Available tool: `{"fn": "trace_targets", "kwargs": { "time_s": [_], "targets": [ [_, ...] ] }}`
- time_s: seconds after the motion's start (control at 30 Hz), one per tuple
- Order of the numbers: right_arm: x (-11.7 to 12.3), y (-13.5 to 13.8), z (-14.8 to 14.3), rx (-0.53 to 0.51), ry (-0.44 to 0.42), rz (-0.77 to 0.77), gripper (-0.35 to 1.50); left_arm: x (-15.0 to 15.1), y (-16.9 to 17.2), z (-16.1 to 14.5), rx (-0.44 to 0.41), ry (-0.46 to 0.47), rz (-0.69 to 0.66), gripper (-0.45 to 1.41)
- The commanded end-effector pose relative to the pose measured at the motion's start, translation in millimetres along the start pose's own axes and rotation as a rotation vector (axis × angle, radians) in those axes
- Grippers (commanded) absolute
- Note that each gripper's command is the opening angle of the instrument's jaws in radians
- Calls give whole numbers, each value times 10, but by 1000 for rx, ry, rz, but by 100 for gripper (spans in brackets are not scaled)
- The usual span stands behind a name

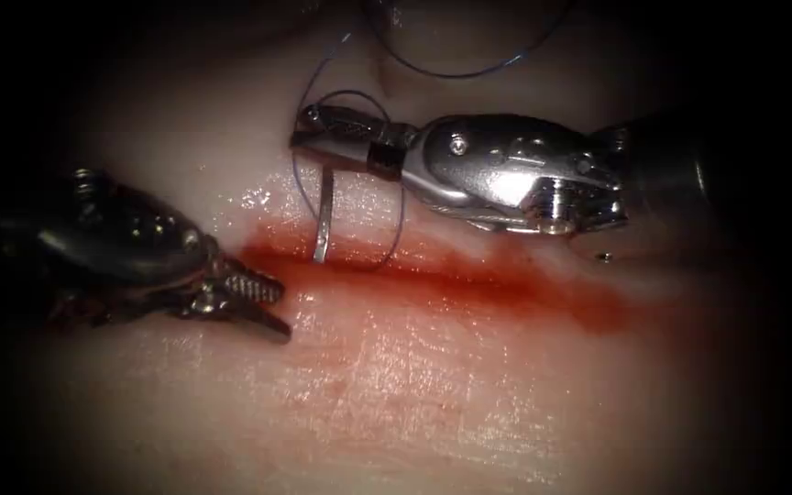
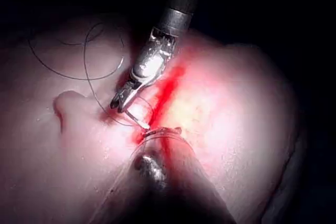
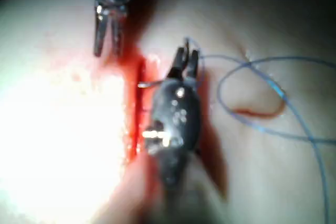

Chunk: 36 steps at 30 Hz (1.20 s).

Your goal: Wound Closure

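- Two needle drivers work over the tissue [image 1: 433, 394], whose near surface is wet with red fluid [image 1: 506, 293].
- The left tool [image 1: 263, 302] sits at the cut's left end, jaws slightly parted and holding nothing.
- The cut [image 1: 469, 280] runs across as a red line.
- The curved needle [image 1: 324, 215] stands just behind the cut; whether its tip has entered the tissue I cannot tell.
- The right tool [image 1: 323, 137] has its jaws clamped on the needle's upper end.
- Blue thread [image 1: 396, 229] loops around the needle and trails away behind.
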Motion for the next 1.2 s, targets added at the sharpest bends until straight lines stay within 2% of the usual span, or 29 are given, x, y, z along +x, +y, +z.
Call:
{"fn": "trace_targets", "kwargs": {
  "time_s": [0.03, 0.3, 0.43, 0.83, 1.2],
  "targets": [
    [-6, -5, 6, 2, 0, 2, -35, -2, 2, 9, -3, 1, 1, 29],
    [-6, -6, 8, -30, -13, 15, -35, -7, 23, 14, -12, 11, 8, 26],
    [-5, -6, 12, -41, -15, 22, -35, -16, 31, 33, -35, 5, 8, 24],
    [0, -5, 14, -72, -19, 35, -35, -36, 15, 68, -54, -8, 37, 22],
    [-1, -15, 15, -85, -19, 81, -35, -41, 7, 74, -57, -4, 39, 19]
  ]
}}
